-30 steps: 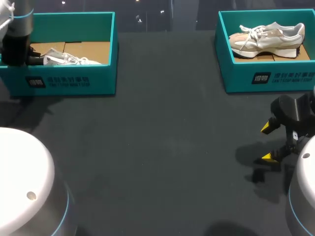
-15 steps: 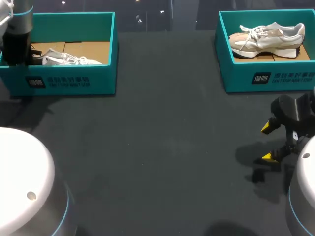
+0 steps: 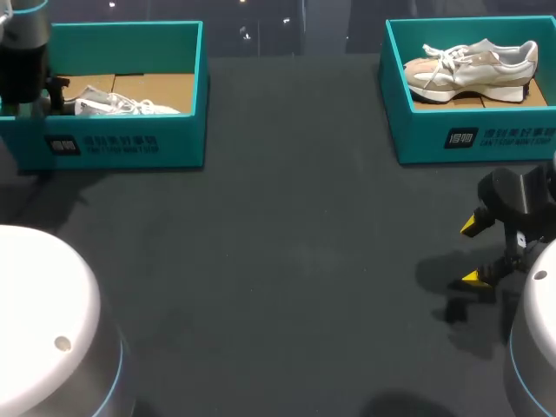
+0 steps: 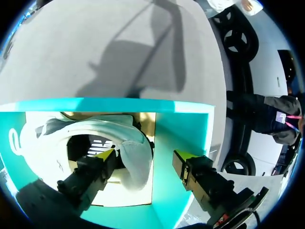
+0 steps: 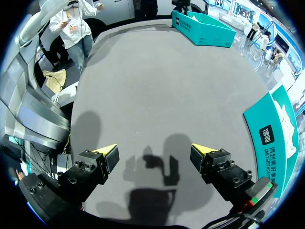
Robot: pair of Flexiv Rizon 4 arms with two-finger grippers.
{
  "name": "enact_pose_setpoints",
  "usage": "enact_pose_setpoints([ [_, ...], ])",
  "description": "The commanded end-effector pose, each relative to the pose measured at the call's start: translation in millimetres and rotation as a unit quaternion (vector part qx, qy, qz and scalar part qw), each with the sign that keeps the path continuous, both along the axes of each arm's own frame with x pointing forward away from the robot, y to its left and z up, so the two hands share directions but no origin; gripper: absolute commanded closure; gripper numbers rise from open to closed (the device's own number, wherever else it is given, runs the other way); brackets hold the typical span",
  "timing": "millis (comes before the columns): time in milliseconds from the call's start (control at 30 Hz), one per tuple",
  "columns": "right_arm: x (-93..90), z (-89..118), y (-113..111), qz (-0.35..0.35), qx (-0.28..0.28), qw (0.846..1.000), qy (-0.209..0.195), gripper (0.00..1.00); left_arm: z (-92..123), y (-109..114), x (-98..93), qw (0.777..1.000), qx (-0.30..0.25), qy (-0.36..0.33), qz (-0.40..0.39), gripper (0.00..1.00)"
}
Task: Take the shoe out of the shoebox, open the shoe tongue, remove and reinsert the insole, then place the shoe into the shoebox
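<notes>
A white shoe (image 3: 122, 106) lies in the left teal shoebox (image 3: 130, 143), partly hidden by the box's front wall. My left arm stands over that box's left end. In the left wrist view my left gripper (image 4: 145, 157) is open above the shoe (image 4: 95, 129). One yellow tip hangs over the shoe's opening and the other over the box wall (image 4: 167, 133), with the heel between them and not clamped. My right gripper (image 3: 472, 252) hangs open over bare table at the right, nothing between its fingers (image 5: 155, 152).
A second teal shoebox (image 3: 478, 135) at the back right holds a white and beige shoe (image 3: 473, 68); its side (image 5: 279, 138) shows beside my right gripper. The dark table stretches between the two boxes.
My left gripper's fingers have spread apart, letting go of the shoe's heel, and the arm has drawn slightly up and left. The shoe stays in the box. The right arm is still.
</notes>
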State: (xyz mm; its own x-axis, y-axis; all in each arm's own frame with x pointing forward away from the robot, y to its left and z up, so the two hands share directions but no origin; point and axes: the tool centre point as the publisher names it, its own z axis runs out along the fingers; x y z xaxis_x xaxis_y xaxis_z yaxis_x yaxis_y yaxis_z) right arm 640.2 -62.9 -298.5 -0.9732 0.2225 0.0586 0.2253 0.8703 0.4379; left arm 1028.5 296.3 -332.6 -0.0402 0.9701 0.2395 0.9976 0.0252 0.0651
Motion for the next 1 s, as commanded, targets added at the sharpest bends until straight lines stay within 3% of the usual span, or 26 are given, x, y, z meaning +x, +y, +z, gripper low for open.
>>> enact_pose_setpoints([
  [33, -2.1, 0, 0, -0.001, -0.001, 1.0, -0.002, 0.0, 12, 0, -6.7, 1.0, -0.01, -0.008, -0.002, 0.15],
  [433, -2.1, 0, 0, -0.001, -0.001, 1.0, -0.002, 0.0, 53, -13, -11.3, 0.999, -0.038, -0.024, -0.002, 0.07],
  [533, -2.1, 0, 0, -0.001, -0.001, 1.0, -0.002, 0.0, 67, -13, -15.9, 0.999, -0.042, -0.025, -0.002, 0.0],
  [1000, -2.1, 0, 0, -0.001, -0.001, 1.0, -0.002, 0.0, 125, -1, -47.6, 0.995, -0.098, -0.01, -0.002, 0.0],
])
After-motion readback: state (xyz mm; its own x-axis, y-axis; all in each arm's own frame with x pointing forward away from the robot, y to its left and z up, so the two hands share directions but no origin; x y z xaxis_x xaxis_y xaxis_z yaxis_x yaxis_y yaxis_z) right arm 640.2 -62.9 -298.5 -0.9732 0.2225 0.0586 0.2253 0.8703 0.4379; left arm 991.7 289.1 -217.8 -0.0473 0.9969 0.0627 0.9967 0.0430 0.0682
